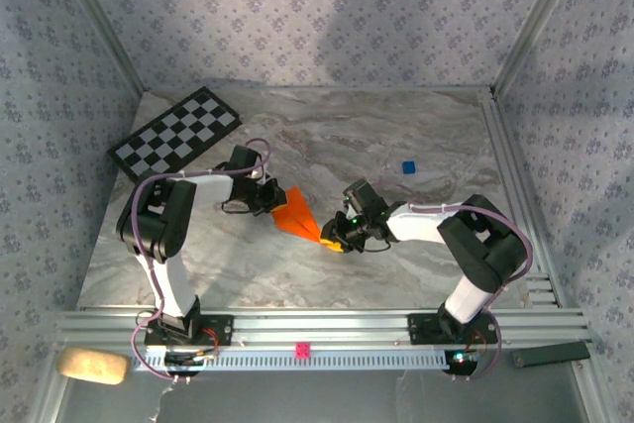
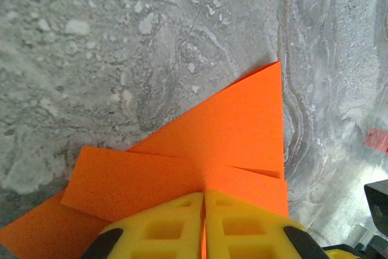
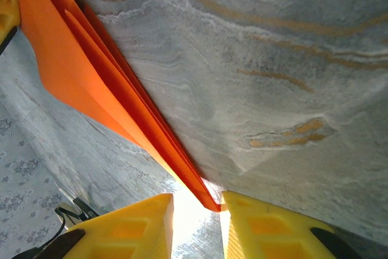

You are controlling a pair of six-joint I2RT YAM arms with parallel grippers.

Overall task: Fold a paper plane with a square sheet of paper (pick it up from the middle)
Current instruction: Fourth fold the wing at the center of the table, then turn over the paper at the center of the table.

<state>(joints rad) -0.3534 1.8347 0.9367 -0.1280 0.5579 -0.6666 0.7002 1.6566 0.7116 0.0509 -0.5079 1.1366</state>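
The orange paper, folded into a pointed paper plane (image 1: pixel 295 213), lies low over the marble table between both arms, its point toward the right arm. My left gripper (image 1: pixel 267 200) is at its wide tail end. In the left wrist view the yellow fingers (image 2: pixel 163 228) are pressed together on the layered orange flaps (image 2: pixel 230 131), so the left gripper (image 2: pixel 204 193) is shut on it. My right gripper (image 1: pixel 332 235) is at the nose. In the right wrist view the plane (image 3: pixel 91 77) runs down to its tip between the spread fingers of the right gripper (image 3: pixel 197 201), touching the right finger (image 3: pixel 267 222).
A black-and-white checkerboard (image 1: pixel 173 133) lies at the back left. A tiny blue cube (image 1: pixel 408 166) sits on the table (image 1: pixel 416 126) at the back right. A small pink cube (image 1: pixel 302 350) rests on the front rail, and a tan pad (image 1: pixel 92 366) lies at the near left corner.
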